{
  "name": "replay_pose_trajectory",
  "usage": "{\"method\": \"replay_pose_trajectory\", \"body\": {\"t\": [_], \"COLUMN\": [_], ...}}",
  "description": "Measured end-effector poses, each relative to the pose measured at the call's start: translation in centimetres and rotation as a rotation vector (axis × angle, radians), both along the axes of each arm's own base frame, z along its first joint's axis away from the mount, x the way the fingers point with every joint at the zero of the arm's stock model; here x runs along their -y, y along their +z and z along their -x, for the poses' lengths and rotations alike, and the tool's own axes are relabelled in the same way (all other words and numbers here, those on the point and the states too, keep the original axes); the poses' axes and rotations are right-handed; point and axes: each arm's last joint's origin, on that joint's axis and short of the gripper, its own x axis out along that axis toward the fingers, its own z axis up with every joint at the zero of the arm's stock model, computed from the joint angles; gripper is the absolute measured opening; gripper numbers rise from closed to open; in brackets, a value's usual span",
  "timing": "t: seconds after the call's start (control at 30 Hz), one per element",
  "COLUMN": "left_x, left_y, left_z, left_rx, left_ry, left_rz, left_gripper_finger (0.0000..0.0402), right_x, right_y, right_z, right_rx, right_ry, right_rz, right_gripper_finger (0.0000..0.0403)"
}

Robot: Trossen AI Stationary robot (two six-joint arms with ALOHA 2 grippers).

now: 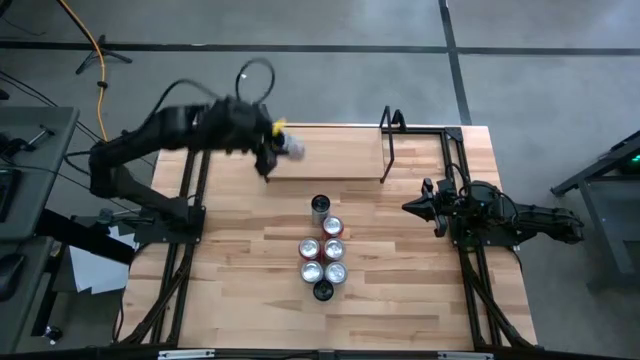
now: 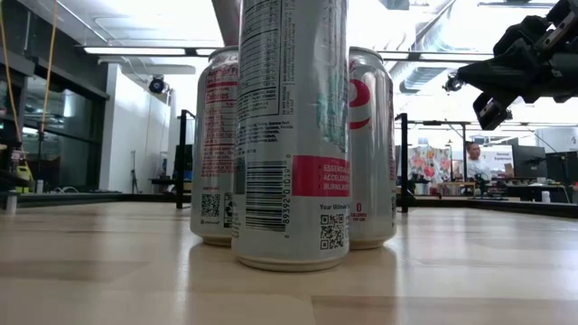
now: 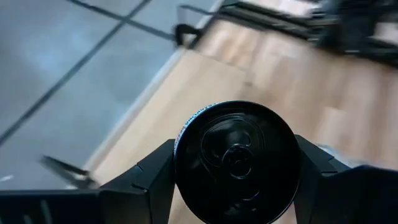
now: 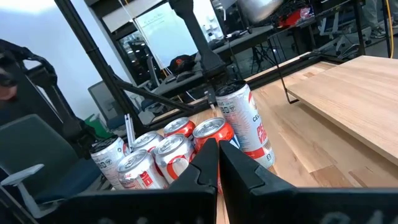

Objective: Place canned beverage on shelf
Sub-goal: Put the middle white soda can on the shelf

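Nearest to us on the bench (image 1: 400, 290) stand the waiting cans (image 1: 324, 255), clustered in a short double row at its middle. To their right rests the right gripper (image 1: 408, 207), its fingers pressed together and empty. Farther back, the left gripper (image 1: 283, 146) has its fingers clamped on a canned beverage (image 3: 236, 162), held over the left end of the shelf (image 1: 340, 155) along the far edge.

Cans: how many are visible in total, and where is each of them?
8. Seven stand in a cluster on the table's middle, near the shelf. One can is held by the left gripper over the shelf's left end. Others could hide behind these.
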Motion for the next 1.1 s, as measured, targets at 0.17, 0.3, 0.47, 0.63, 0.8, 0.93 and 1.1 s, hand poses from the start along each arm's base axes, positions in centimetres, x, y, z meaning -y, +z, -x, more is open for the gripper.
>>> {"method": "replay_pose_trajectory", "body": {"t": [0.17,0.3,0.47,0.63,0.8,0.93,1.1], "left_x": [-6.3,-10.1,-11.5,-11.3,-10.8,-10.4,-8.6], "left_y": [-1.2,-3.5,-5.7,-7.6,-7.9,-7.8,-8.6], "left_z": [-0.9,-1.6,-3.1,-4.0,-3.1,-2.2,-0.3], "left_rx": [-0.066,-0.090,-0.154,-0.271,-0.303,-0.227,-0.251], "left_ry": [0.178,0.366,0.349,0.056,-0.219,-0.310,-0.378], "left_rz": [0.002,0.099,0.140,0.164,0.214,0.255,0.240], "left_gripper_finger": [0.0186,0.0186,0.0193,0.0190,0.0189,0.0193,0.0189], "right_x": [0.0,0.0,0.0,0.0,0.0,0.0,0.0], "right_y": [0.0,0.0,0.0,0.0,0.0,0.0,0.0], "right_z": [0.0,0.0,0.0,0.0,0.0,0.0,0.0], "right_rx": [0.000,0.000,0.000,0.000,0.000,0.000,0.000], "right_ry": [0.000,0.000,0.000,0.000,0.000,0.000,0.000], "right_rz": [0.000,0.000,0.000,0.000,0.000,0.000,0.000], "right_gripper_finger": [0.0000,0.0000,0.0000,0.0000,0.0000,0.0000,0.0000]}}
